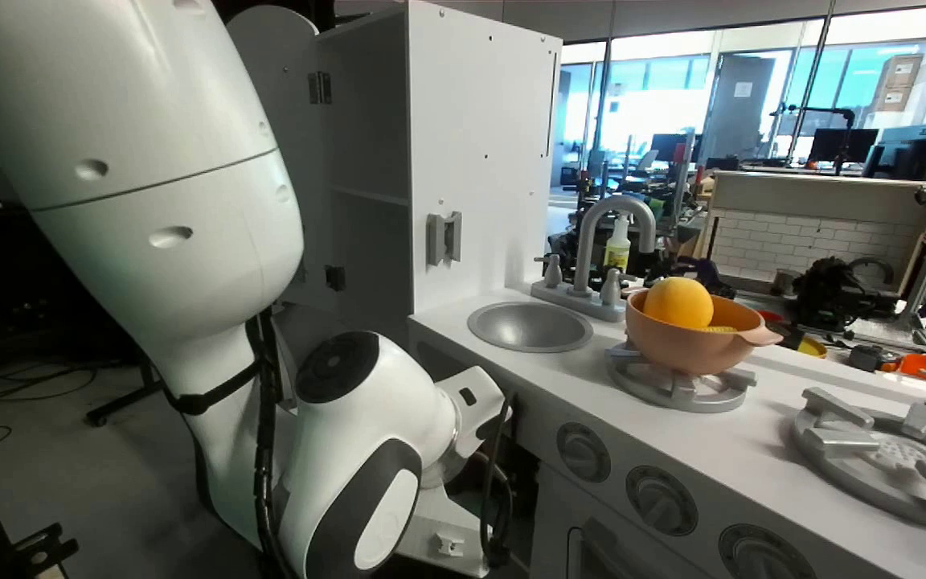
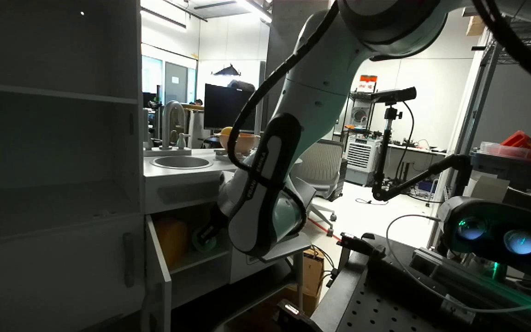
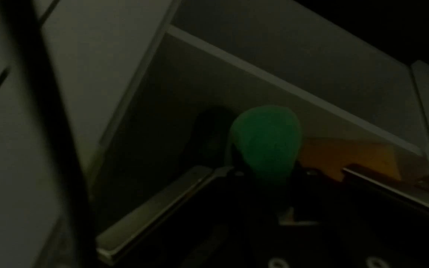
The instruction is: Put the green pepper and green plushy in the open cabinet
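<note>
The green plushy (image 3: 268, 134) is a soft, rounded green lump between my fingertips in the wrist view. My gripper (image 3: 268, 175) is shut on it, with the fingers pressed against both sides. In an exterior view my gripper (image 2: 208, 229) reaches into the open cabinet (image 2: 201, 262), and the plushy (image 2: 204, 243) shows light teal above the shelf. The cabinet's white door (image 2: 158, 267) stands open. The wrist view is very dark. A dark shape (image 3: 212, 137) lies beside the plushy there; I cannot tell whether it is the green pepper or a shadow.
An orange-brown object (image 2: 171, 240) stands inside the cabinet near the door; it also shows in the wrist view (image 3: 348, 156). The counter above holds a sink (image 1: 529, 327) and an orange bowl (image 1: 688, 342) with round toy fruit on a burner. A tall white cupboard (image 1: 483, 161) adjoins the counter.
</note>
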Robot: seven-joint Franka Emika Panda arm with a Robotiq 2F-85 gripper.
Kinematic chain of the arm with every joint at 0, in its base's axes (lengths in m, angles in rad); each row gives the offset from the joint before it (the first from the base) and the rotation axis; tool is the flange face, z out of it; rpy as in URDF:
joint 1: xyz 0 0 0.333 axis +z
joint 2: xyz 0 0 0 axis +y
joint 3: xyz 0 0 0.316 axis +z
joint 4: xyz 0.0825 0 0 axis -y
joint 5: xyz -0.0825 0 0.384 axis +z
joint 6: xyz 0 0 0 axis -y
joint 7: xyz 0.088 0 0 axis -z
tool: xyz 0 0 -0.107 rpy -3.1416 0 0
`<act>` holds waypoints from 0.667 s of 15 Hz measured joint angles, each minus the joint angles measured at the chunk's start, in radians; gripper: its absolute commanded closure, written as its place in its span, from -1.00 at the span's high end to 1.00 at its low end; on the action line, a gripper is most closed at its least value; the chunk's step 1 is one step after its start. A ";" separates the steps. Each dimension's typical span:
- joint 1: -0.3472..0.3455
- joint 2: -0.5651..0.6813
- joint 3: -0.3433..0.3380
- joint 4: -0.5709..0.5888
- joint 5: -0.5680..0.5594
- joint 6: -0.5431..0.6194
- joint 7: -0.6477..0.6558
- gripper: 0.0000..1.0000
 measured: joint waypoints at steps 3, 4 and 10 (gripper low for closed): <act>0.016 0.048 0.000 0.046 0.000 0.000 0.010 -0.89; 0.019 0.068 0.000 0.065 0.000 0.000 0.011 -0.89; 0.022 0.134 0.000 0.162 0.000 0.002 0.011 -0.89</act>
